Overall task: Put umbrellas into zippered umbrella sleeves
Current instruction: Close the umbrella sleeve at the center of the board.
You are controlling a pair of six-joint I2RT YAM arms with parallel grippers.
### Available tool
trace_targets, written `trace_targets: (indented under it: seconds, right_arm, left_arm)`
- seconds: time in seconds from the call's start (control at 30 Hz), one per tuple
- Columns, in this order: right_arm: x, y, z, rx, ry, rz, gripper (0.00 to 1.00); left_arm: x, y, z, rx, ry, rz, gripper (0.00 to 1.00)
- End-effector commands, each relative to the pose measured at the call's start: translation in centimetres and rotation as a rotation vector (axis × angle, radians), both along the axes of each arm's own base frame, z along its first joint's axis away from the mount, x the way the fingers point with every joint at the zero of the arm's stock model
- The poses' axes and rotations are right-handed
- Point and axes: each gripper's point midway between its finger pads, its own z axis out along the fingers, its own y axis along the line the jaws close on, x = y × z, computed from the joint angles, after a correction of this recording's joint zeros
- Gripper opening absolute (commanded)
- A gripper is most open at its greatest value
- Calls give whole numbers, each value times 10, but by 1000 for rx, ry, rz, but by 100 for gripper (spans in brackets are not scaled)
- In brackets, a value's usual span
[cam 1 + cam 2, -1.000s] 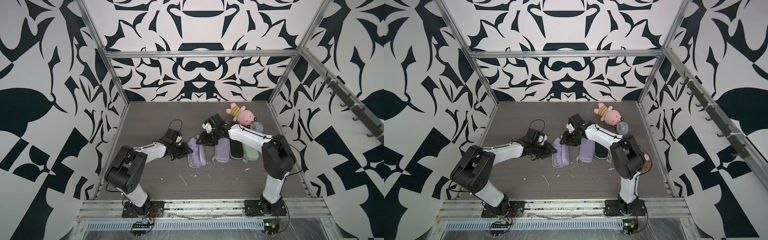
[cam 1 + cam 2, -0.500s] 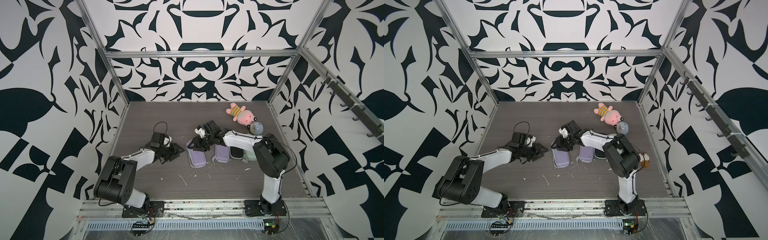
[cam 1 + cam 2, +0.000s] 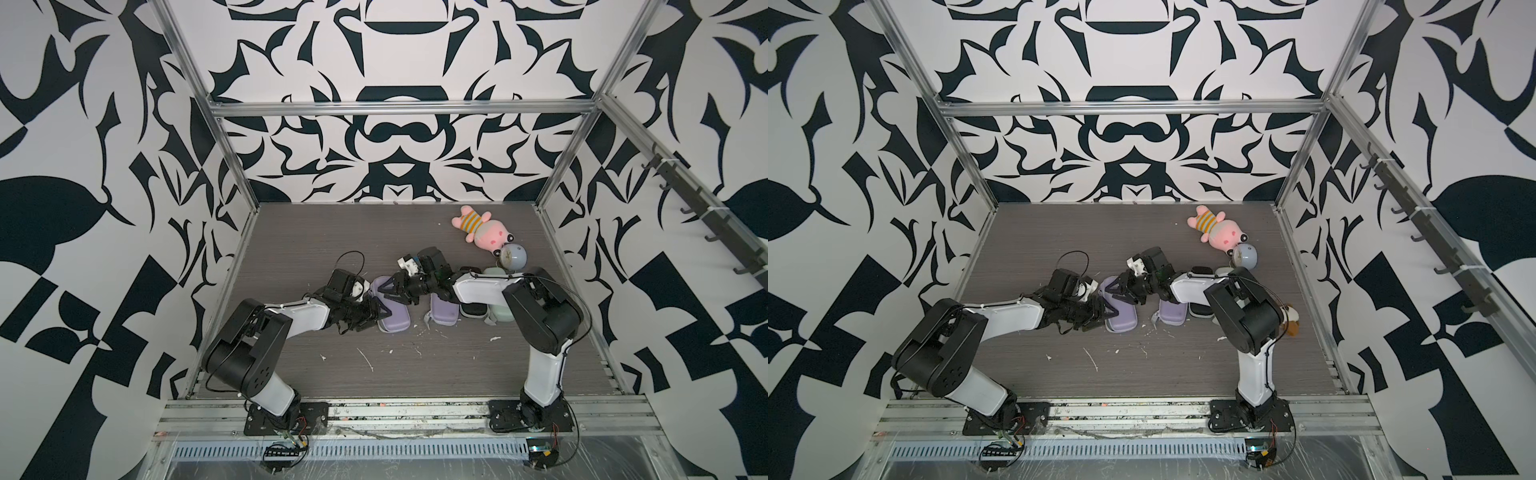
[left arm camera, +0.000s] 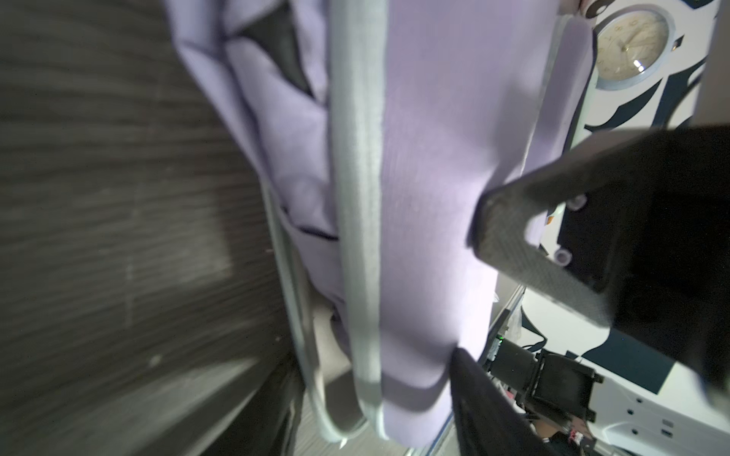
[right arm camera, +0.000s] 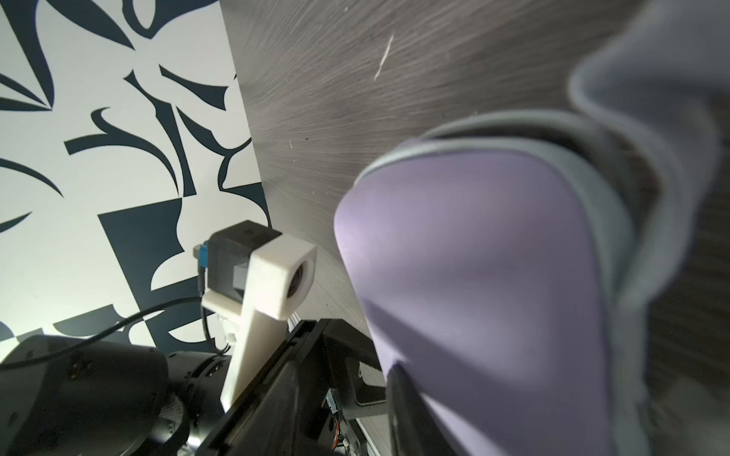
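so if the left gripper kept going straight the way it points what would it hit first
The partly open lilac zippered sleeve: the left gripper points at its long side and seems right at its edge, though contact is hard to judge. The right gripper hangs over that sleeve.

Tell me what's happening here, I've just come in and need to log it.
Both arms are working on one lilac sleeve. The left gripper is at its near end, the right gripper at its far end. The sleeve gapes along one side, with the lilac umbrella showing inside. Whether either set of jaws is gripping is unclear.
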Motion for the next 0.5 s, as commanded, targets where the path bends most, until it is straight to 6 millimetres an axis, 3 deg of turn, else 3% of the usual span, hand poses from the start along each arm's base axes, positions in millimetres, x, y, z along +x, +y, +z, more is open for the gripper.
trace_targets:
  seconds: [0.0, 0.13, 0.2, 0.47]
  right_arm:
    - [-2, -36, 15, -162, -102, 2, 47]
    - [-26, -70, -31, -414, -84, 108, 52]
    - [-29, -73, -39, -436, -85, 119, 52]
    - [-25, -38, -45, -312, -102, 150, 54]
  left_arm:
    - [-12, 25, -30, 95, 90, 35, 52]
    - [-13, 26, -27, 57, 98, 20, 50]
    - [-15, 23, -27, 42, 106, 9, 49]
    - [-13, 16, -24, -38, 129, 8, 41]
